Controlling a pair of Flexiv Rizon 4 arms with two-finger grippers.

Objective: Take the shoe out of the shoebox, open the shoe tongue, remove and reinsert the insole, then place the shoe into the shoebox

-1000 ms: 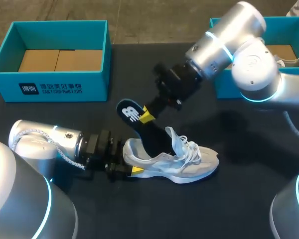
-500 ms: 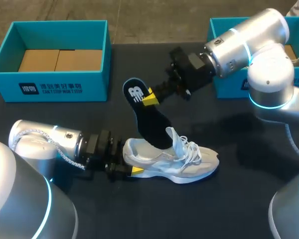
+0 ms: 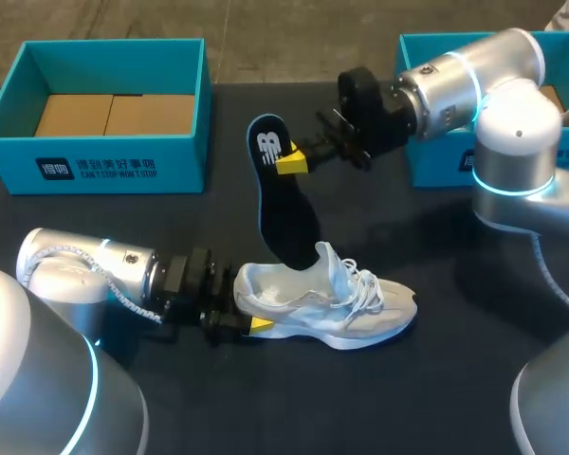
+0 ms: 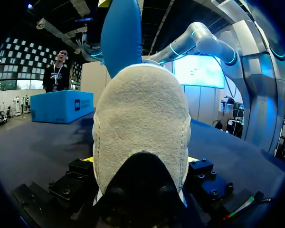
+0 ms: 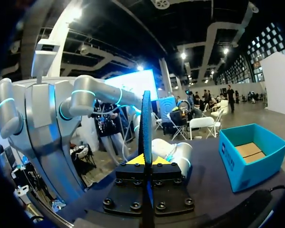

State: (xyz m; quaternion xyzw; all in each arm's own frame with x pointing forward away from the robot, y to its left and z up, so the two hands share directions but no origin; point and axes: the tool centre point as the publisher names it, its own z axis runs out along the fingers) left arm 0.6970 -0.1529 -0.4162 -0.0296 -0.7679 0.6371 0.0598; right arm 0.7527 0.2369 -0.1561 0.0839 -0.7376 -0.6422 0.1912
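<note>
Insole [image 3: 283,204]: heel end pinched by right gripper [image 3: 289,163], toe end at the shoe's [image 3: 332,303] opening. Left gripper [image 3: 253,325] clamps the shoe's heel on the desk [image 3: 123,237]. Best lifted straight along the opening, heel held firm.

The left gripper [image 3: 246,313] is closed low on the shoe [image 3: 346,308], the right gripper [image 3: 290,163] raised, closed on the insole [image 3: 284,216].
</note>
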